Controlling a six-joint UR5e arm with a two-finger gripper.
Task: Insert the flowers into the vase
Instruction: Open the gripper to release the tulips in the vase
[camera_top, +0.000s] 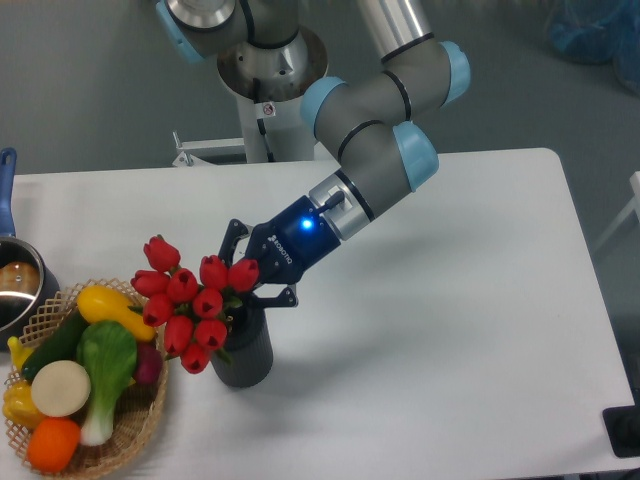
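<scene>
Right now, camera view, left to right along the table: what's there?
steel pot → wicker basket of toy vegetables → vase, with the flowers above it → gripper → bare white table.

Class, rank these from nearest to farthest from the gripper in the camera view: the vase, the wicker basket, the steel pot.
Measured from the gripper:
1. Vase, just below it.
2. Wicker basket, lower left on the table.
3. Steel pot, at the far left edge.

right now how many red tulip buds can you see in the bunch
10 red tulip buds show, clustered over and left of the dark grey ribbed vase: one at top left, about six across the middle, three hanging lower. More may be hidden behind them.
</scene>
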